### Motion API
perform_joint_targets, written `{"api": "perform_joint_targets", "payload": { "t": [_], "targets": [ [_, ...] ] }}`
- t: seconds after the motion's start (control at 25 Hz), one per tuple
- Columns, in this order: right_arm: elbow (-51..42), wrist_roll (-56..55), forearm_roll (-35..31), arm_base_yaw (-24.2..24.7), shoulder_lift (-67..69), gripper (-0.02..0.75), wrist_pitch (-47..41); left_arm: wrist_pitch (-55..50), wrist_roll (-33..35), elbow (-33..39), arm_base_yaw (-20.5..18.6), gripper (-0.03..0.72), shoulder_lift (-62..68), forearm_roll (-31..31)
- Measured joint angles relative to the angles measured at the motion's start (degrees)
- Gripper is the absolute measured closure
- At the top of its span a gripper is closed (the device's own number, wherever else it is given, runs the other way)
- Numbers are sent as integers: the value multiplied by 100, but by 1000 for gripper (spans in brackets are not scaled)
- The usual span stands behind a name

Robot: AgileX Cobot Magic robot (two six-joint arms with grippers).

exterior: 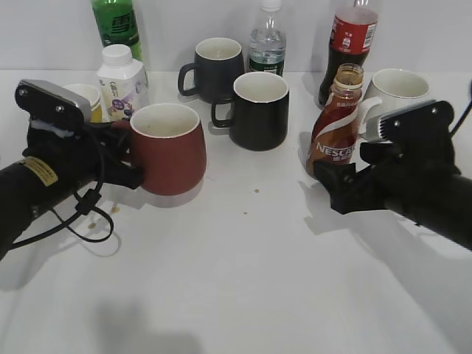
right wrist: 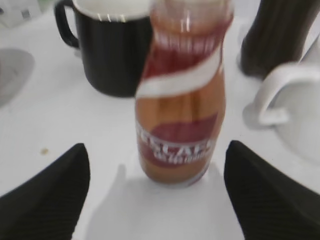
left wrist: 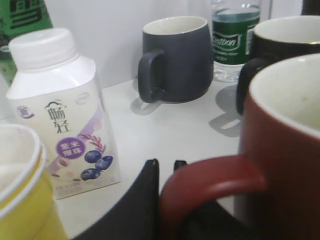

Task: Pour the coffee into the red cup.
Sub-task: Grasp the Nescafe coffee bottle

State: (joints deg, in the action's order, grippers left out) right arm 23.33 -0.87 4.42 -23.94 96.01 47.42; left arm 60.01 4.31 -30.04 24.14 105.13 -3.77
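on your left side, the left gripper (exterior: 131, 156) sits against the handle side of the red cup (exterior: 169, 147), and from the wrist you see a black finger (left wrist: 142, 200) pressed right beside the cup's loop handle, with dark gripper parts under the loop; the jaws are clamped on the handle. the red cup stands upright on the white table (exterior: 243, 280), left of centre, its pale inside showing. just behind the left gripper stand a white yogurt bottle (exterior: 122, 81) and a yellow paper cup (exterior: 87, 100), with a green bottle (exterior: 116, 23) further back. on your right, the right gripper (exterior: 335, 175) has its jaws spread wide, one finger (right wrist: 47, 195) on each side of the coffee bottle (exterior: 335, 125) and clear table showing between fingers and bottle, so it is holding nothing. the coffee bottle stands upright, cap off, well apart from the red cup. between them sit two black mugs, the nearer one (exterior: 254, 110) in the middle and another (exterior: 214, 68) behind it, beside a clear water bottle (exterior: 267, 40). a dark cola bottle (exterior: 348, 44) stands behind the coffee bottle, and a white mug (exterior: 394, 96) is just to its right. a few small brown specks (exterior: 256, 192) lie on the table.
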Motion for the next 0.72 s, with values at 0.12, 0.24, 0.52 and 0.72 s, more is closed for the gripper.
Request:
{"api": "perform_joint_targets", "payload": {
  "t": [0.12, 0.24, 0.52, 0.72],
  "targets": [
    [66, 0, -17, 0, 439, 99, 476, 2, 0, 56, 127, 631, -71, -5],
    [266, 0, -57, 0, 795, 99, 621, -4, 0, 96, 319, 631, -72, -26],
    [752, 5, -378, 0, 1221, 100, 674, -32, 0, 96, 662, 631, -72, -94],
    [1054, 43, -405, 0, 1527, 136, 674, -22, -194, 96, 759, 631, -72, -250]
  ]
}}
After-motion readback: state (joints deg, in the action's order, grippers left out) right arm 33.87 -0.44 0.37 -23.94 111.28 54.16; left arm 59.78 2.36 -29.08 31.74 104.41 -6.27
